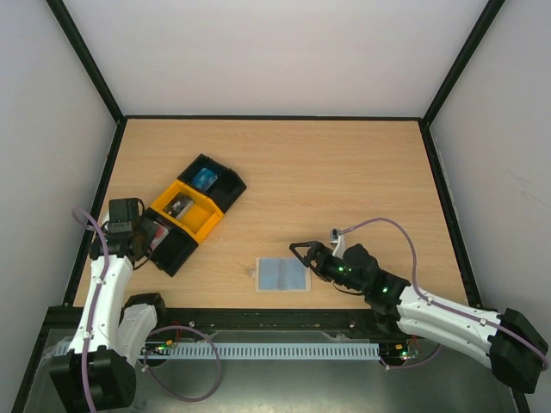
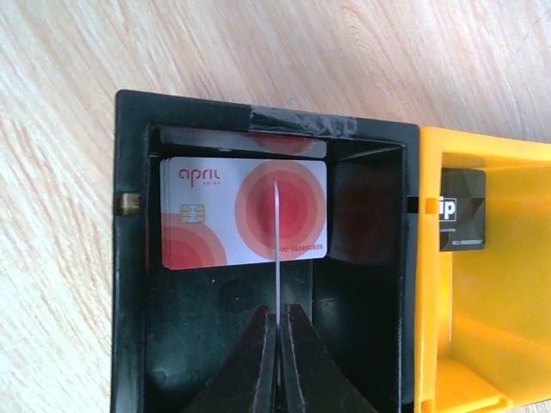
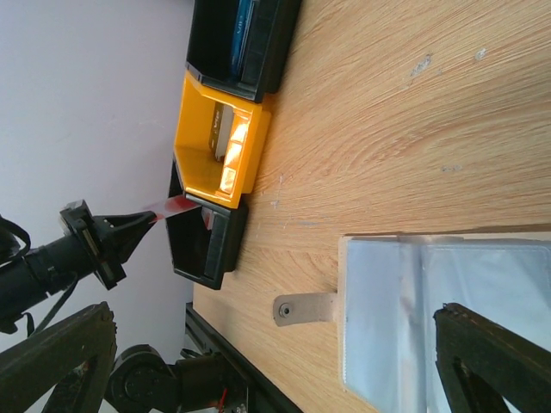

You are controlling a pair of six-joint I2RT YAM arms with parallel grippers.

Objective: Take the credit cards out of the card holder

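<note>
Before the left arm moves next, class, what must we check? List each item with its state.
1. Left fingers shut on red card: ok.
2. Held card over black tray: ok.
3. Other card flat in that tray: ok.
4. Right fingers open: ok.
5. Holder flat on table: ok.
6. Holder emptied: cannot tell.

You're looking at a white credit card (image 2: 224, 237) patterned with red and pink concentric circles, red lettering and a gold chip, inside a black tray (image 2: 129, 284) joined to a yellow tray (image 2: 482, 344) with a black card (image 2: 463, 219). Your card holder (image 1: 282, 274) is pale blue-grey with a beige tab (image 3: 303, 308), on a light wood-grain table (image 1: 344, 189).
</note>
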